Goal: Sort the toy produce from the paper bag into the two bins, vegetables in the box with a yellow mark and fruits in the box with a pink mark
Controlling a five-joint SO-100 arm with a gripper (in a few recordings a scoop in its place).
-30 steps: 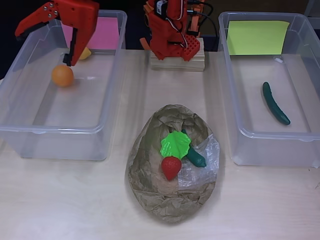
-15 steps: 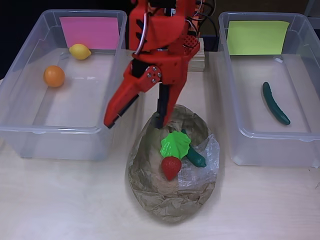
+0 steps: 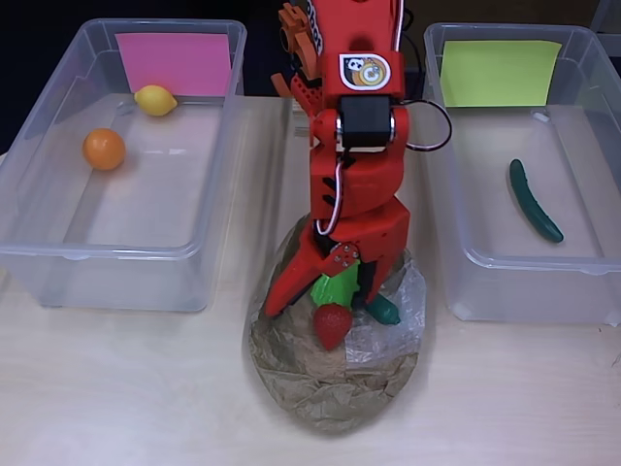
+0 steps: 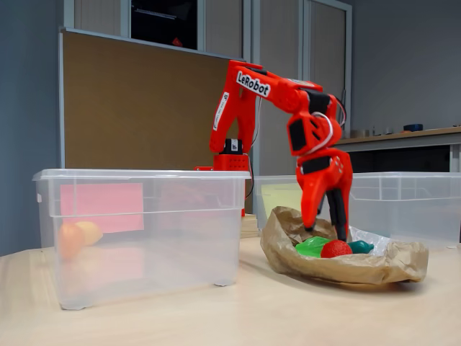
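Gripper open, apparently straddling lettuce, strawberry beside.

This looks like an office or lab room. In the fixed view a brown pinboard partition stands at the far side behind a pale wooden table, with grey walls, tall window panels beyond, and a counter along the far right.

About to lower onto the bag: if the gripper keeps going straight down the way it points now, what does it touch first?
Most likely the green lettuce leaf: the open gripper hangs right over it on the paper bag, with the strawberry just beside. Depth is unclear, so the strawberry could be touched too.
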